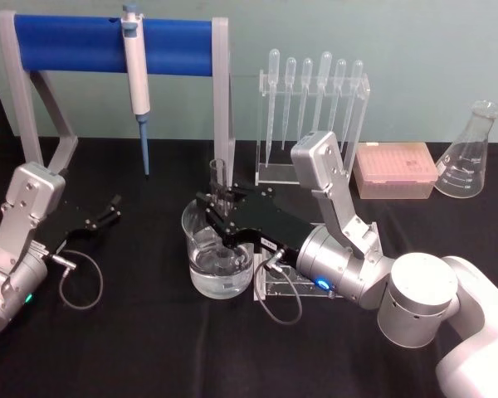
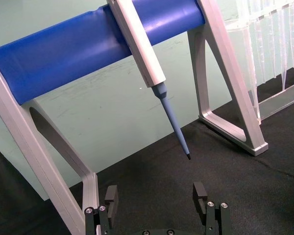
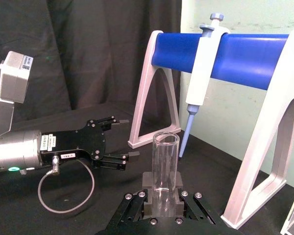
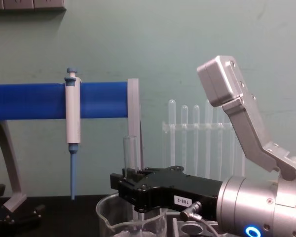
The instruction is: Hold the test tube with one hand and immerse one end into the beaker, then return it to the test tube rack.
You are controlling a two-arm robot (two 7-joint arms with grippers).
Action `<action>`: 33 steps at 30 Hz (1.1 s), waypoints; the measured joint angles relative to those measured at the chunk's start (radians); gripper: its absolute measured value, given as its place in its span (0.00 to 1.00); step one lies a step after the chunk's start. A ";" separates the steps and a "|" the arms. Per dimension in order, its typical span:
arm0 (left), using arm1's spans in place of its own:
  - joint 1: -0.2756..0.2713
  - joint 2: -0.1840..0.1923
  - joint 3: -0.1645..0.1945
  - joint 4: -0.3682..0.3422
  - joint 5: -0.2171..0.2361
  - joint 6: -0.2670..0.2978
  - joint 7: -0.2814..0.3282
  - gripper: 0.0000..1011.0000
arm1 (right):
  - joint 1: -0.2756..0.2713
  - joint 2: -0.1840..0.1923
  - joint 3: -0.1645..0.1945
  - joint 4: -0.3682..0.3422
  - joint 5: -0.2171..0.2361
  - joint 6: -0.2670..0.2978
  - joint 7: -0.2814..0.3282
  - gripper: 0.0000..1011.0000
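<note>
The test tube (image 1: 218, 176) stands upright, pinched by my right gripper (image 1: 217, 212), which is shut on its middle. Its lower end reaches down inside the beaker (image 1: 201, 274), a wide clear glass holding some water; how deep the end sits I cannot tell. In the chest view the test tube (image 4: 130, 153) rises above the right gripper (image 4: 124, 183) over the beaker (image 4: 111, 219). The right wrist view shows the test tube (image 3: 165, 164) clamped between the pads (image 3: 148, 182). My left gripper (image 1: 109, 211) rests open on the table at the left, with nothing between its fingers (image 2: 111, 198).
A white-and-blue pipettor (image 1: 136, 75) hangs from the blue-barred stand (image 1: 75, 43) at the back left. Behind the beaker stands a clear rack of plastic pipettes (image 1: 311, 91), then a pink tip box (image 1: 395, 170) and a conical flask (image 1: 471, 153). A clear holed rack (image 1: 275, 286) lies under my right wrist.
</note>
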 joint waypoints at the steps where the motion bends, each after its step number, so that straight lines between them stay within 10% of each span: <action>1: 0.000 0.000 0.000 0.000 0.000 0.000 0.000 0.99 | 0.000 0.000 0.000 0.000 0.000 0.000 0.000 0.22; 33: 0.000 0.000 0.000 0.000 0.000 0.000 0.000 0.99 | -0.001 0.001 0.002 0.000 0.002 0.001 -0.001 0.22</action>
